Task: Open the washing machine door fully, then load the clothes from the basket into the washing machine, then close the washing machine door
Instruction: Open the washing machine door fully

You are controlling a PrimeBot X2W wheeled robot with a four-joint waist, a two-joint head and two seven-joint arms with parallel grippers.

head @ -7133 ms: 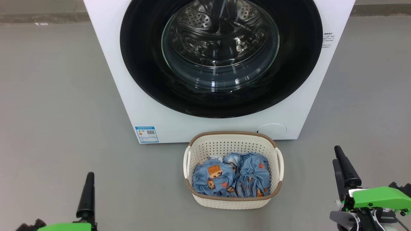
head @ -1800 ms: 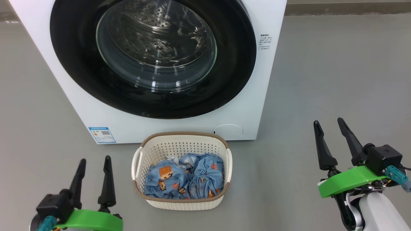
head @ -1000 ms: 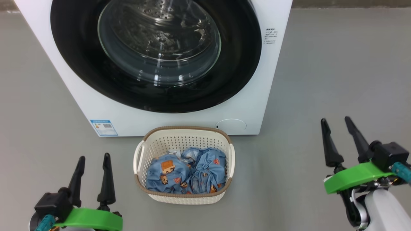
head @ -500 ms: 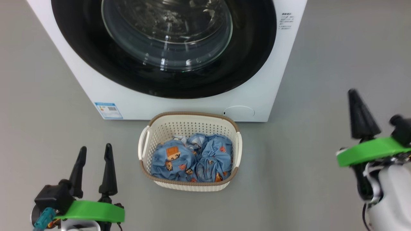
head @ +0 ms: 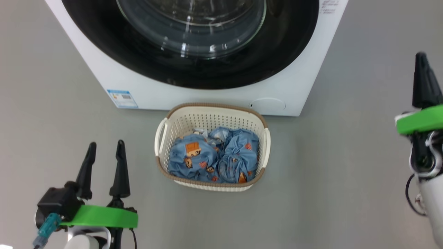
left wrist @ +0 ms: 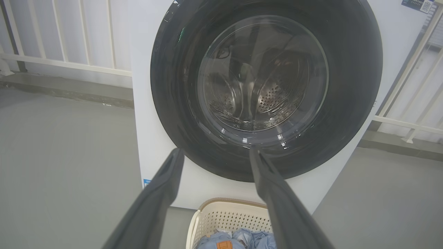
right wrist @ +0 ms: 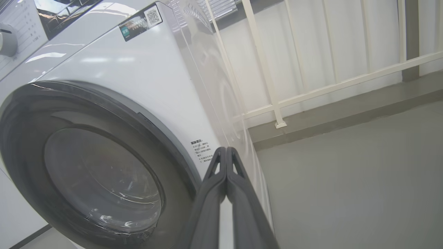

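Note:
The washing machine [head: 121, 79] stands ahead with its glossy black washing machine door [head: 277, 58] closed against the front. On the floor in front sits the cream basket [head: 214, 105], holding the bundled light-blue clothes [head: 214, 159]. My left gripper [head: 106, 144] is open and empty, low and left of the basket. In the left wrist view its fingers [left wrist: 162, 193] frame the door [left wrist: 346, 86] and the basket [left wrist: 228, 214]. My right gripper [head: 421, 57] is shut on nothing, raised to the right of the machine. The right wrist view shows its tips [right wrist: 225, 149] pressed together near the door's right edge [right wrist: 173, 145].
Grey floor surrounds the machine. A white railing [right wrist: 277, 100] on a low grey kerb runs behind and to the right of the machine. A small blue label [head: 121, 98] sits at the machine's lower left corner, and a round cover [head: 268, 104] at its lower right.
My right gripper has shut its fingers and risen forward beside the machine's right side. The head camera has shifted, so the scene slid up. The left gripper stays open.

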